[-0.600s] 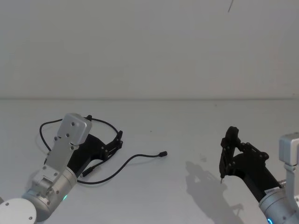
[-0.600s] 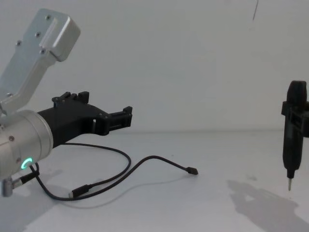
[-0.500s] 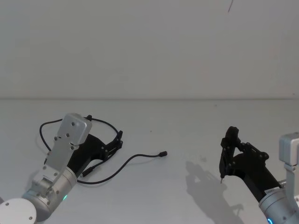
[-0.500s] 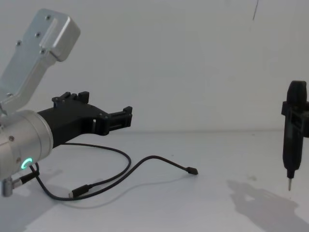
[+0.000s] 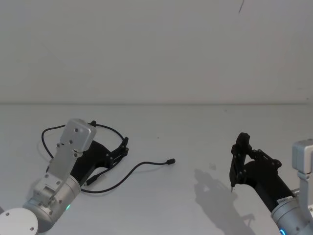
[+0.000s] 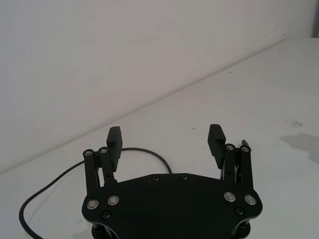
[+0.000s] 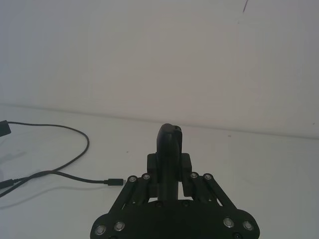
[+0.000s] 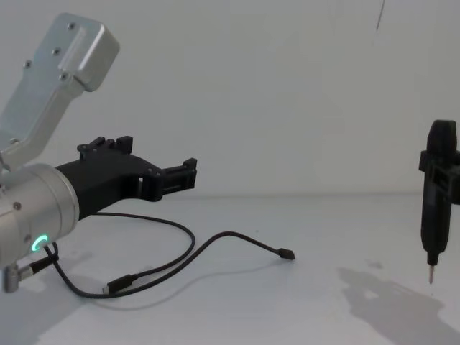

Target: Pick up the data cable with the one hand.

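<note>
Unmoved data cable point(image 5: 139, 165), white table point(image 5: 176, 132), wall point(image 5: 156, 49)

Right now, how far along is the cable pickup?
Done: left gripper is open and poised above the data cable. In hand: nothing; the cable lies slack on the table. Left: lower, close, lift. Right gripper is parked aside, shut on its pen tool.

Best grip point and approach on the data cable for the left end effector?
Grip the data cable at the bend lying flat just below the open left end effector, descending from above, jaws across it. Right end effector, holding a pen tool, is parked aside.
</note>
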